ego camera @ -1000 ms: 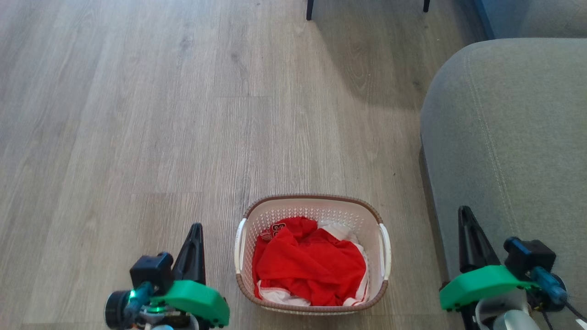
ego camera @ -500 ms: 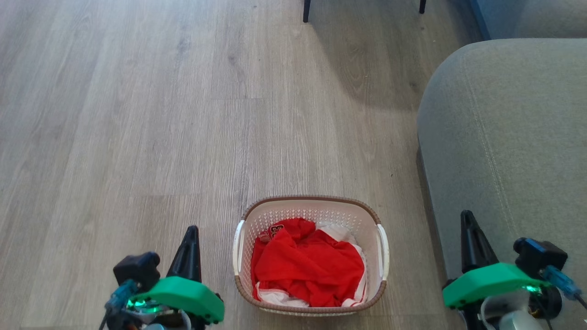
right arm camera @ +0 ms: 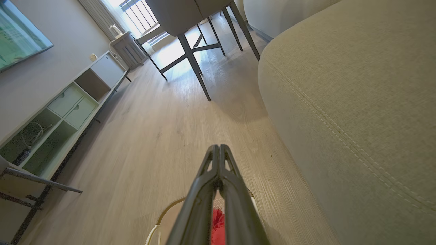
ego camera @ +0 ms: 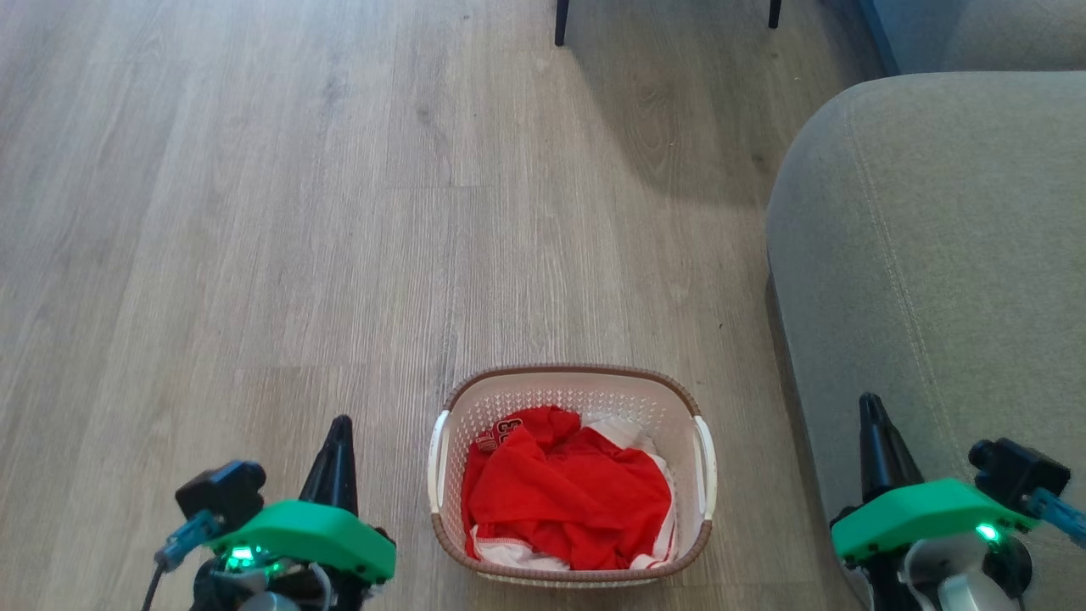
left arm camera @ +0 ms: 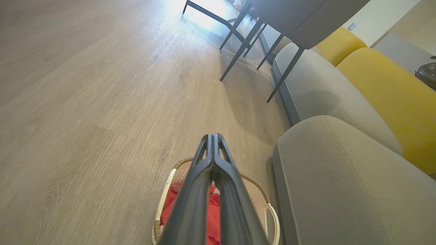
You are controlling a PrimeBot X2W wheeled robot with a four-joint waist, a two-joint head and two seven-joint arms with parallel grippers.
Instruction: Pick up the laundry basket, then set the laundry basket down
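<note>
The laundry basket [ego camera: 679, 399], cream-white and perforated with a brown rim and white side handles, stands on the wood floor at the lower middle of the head view, holding red and white clothes [ego camera: 564, 496]. My left gripper [ego camera: 339, 424] hangs to its left, clear of it, fingers shut together on nothing. My right gripper [ego camera: 868, 403] hangs to its right in front of the grey sofa, also shut and empty. Behind the shut left gripper [left arm camera: 213, 136], the left wrist view catches the basket [left arm camera: 170, 180]. Low in the right wrist view, the basket rim [right arm camera: 167, 211] sits behind the shut right gripper [right arm camera: 218, 147].
A grey sofa arm [ego camera: 933, 238] rises just right of the basket. Dark chair legs [ego camera: 560, 21] stand at the far end of the floor. Yellow cushions [left arm camera: 391, 85] lie on the sofa. A low cabinet [right arm camera: 68, 109] runs along the wall.
Both grippers have shifted a little outward, the left one farther left of the basket, the right one slightly farther right. The basket rests in the same place.
</note>
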